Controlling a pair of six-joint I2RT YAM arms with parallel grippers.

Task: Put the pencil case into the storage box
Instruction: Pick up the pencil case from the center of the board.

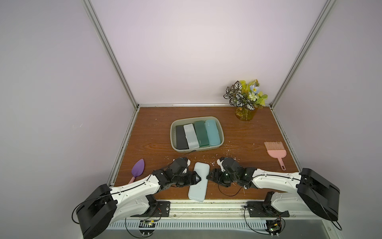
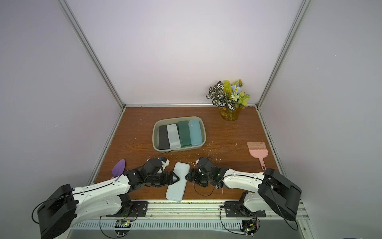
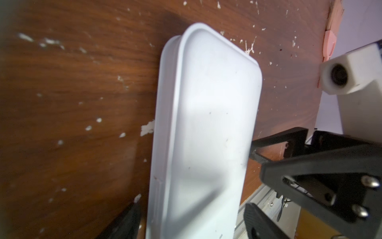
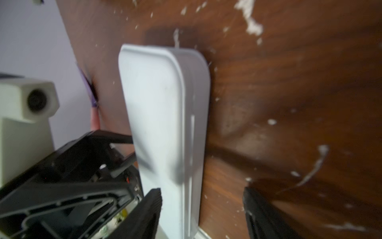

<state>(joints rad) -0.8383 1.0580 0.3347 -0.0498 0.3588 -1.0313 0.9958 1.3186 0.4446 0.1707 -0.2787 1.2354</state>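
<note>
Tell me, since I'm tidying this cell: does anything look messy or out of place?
White flecks litter the wooden table between the storage box and the pale pencil case, like chipped debris. The case lies slightly askew, its near end at the table's front edge.

**Camera arrangement.** Both top views come from one stereo head set high above the near edge of the table (image 1: 248, 134), looking forward and steeply down. They frame almost the same field, from the arm bases to the rear walls, offset slightly sideways. In both, the storage box (image 1: 172, 134) appears small at mid-table. Each wrist view sits low and very close to the tabletop. The left wrist view looks across the pencil case (image 3: 206, 124) toward the right arm's camera housing (image 3: 339, 76). The right wrist view looks back across the same case toward the left arm's camera housing (image 4: 37, 99). All four views share the case and the wood around it.
</note>
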